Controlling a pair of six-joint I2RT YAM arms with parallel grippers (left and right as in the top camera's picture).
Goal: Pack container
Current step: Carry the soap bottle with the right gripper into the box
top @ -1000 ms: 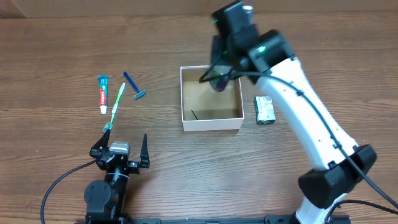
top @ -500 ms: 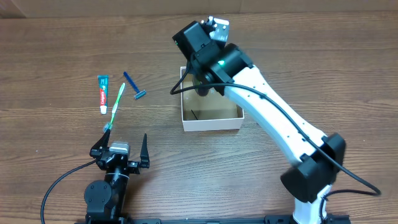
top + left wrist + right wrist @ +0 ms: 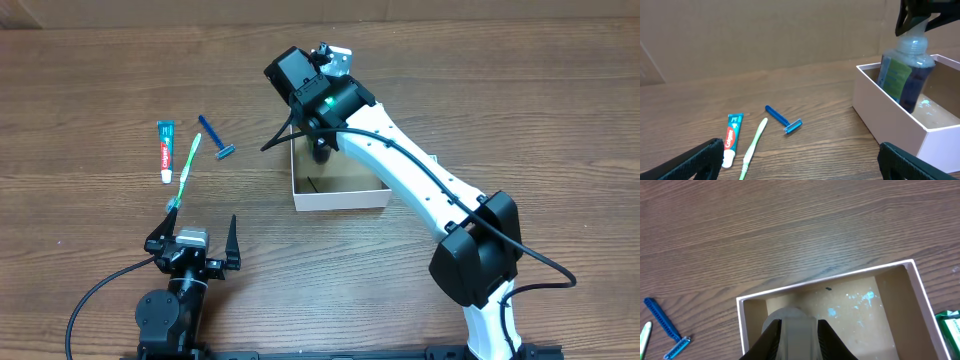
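Over the last second the right arm has swung leftward across the container, from the far right part to the far left corner. The green soap packet that lay in plain view on the right is now largely covered by the arm in the overhead view. Everything on the left lies as before.

On the left of the tabletop [image 3: 90, 90] a toothpaste tube [image 3: 165, 150] lies lengthwise with its cap toward the robot. Just beside it, a green toothbrush [image 3: 186, 172] lies at a slant. Near the front edge, on the near side of the toothbrush, the left fingers [image 3: 232, 235] are spread wide apart with nothing between them. They are well above the wood. A blue razor [image 3: 216, 137] lies on the far side of the toothbrush, its head toward the box.

The container [image 3: 340, 198], a square open-top box with white walls and a brown floor, sits near the middle of the tabletop. A clear bottle [image 3: 902, 75] of dark blue liquid with a green label is inside it, at the far left corner. It leans a little, and whether its base touches the floor cannot be told. The right fingers [image 3: 772, 340] are clamped on either side of its cap from above. The soap packet [image 3: 951, 325] lies on the tabletop just beside the container's right wall.
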